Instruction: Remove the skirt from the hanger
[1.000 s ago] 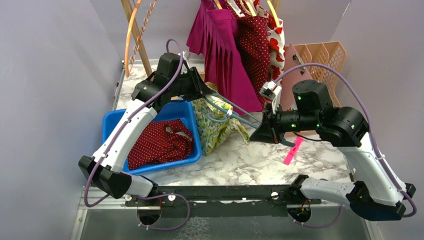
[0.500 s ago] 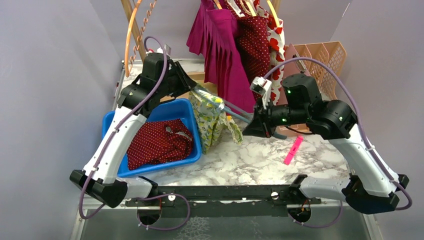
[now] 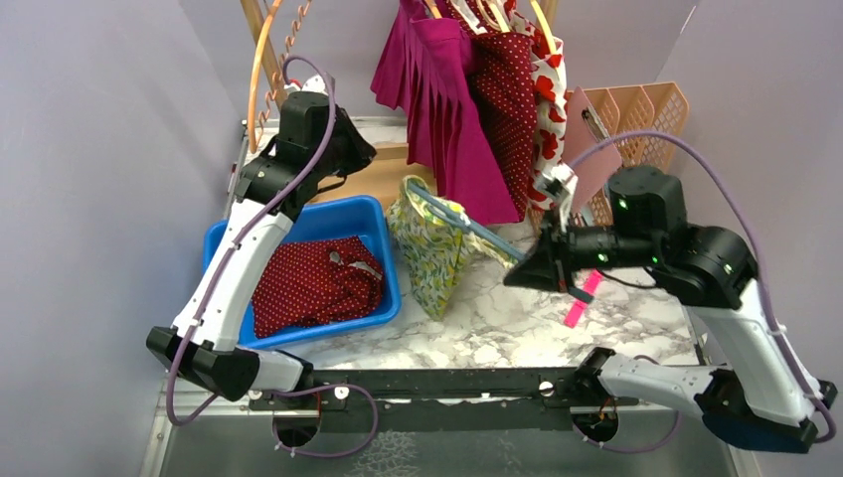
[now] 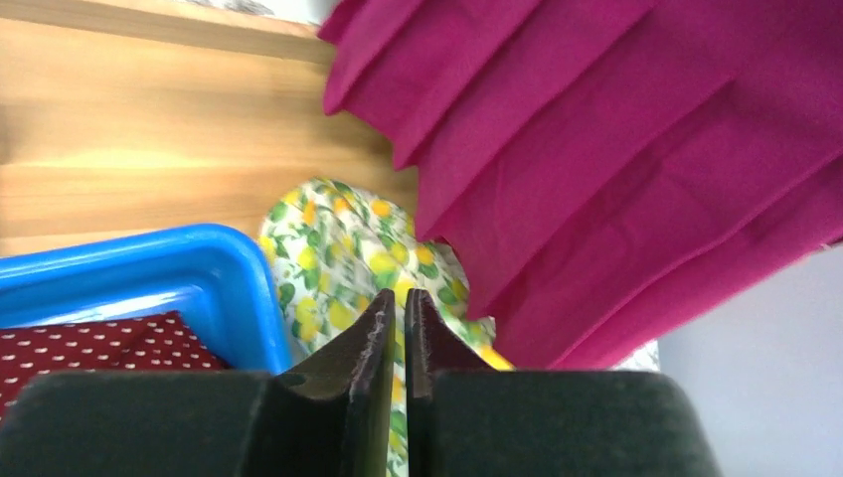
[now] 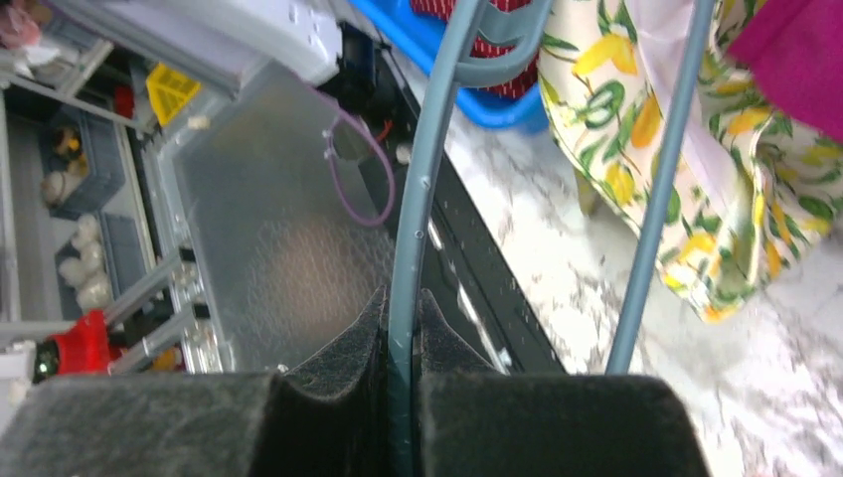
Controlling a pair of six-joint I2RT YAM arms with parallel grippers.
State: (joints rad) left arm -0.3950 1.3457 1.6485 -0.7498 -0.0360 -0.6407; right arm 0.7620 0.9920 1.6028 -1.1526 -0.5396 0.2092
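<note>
Skirt: the lemon-print skirt [image 3: 434,248] hangs from the far end of the hanger [image 3: 480,229], just right of the blue bin [image 3: 221,241]. Its hem is at or close to the tabletop [image 3: 507,323].
Hanger: slim and grey-blue, held slanting high over the tabletop, with its near end in the right claw.
Right claw [image 5: 402,298]: pinched narrow on one hanger rod. A second rod runs free beside it.
Left claw [image 4: 397,298]: fingers pressed together on nothing, raised above the skirt's top edge and close to the magenta skirt [image 4: 616,179] on the rack.
Attachment: the folds hide how the waistband is fixed to the hanger. It seems caught at one end at least, but I cannot tell for sure.
Handling: the cloth looks thin, light and limp, so it will likely bunch, slide and stretch instead of coming away as one piece. It is not fragile. The hanger is stiff and smooth and may twist within so small a pinch.
Where to hold: the waistband right beside the hanger rod is probably best, since it is the firmest edge. A grip on the loose hem would only drag cloth.
Next move: the left claw would need to spread, come down on the waistband and pull toward the bin while the right keeps the hanger steady.
Risk: snagging the magenta skirt, or tugging the hanger out of the right claw.
</note>
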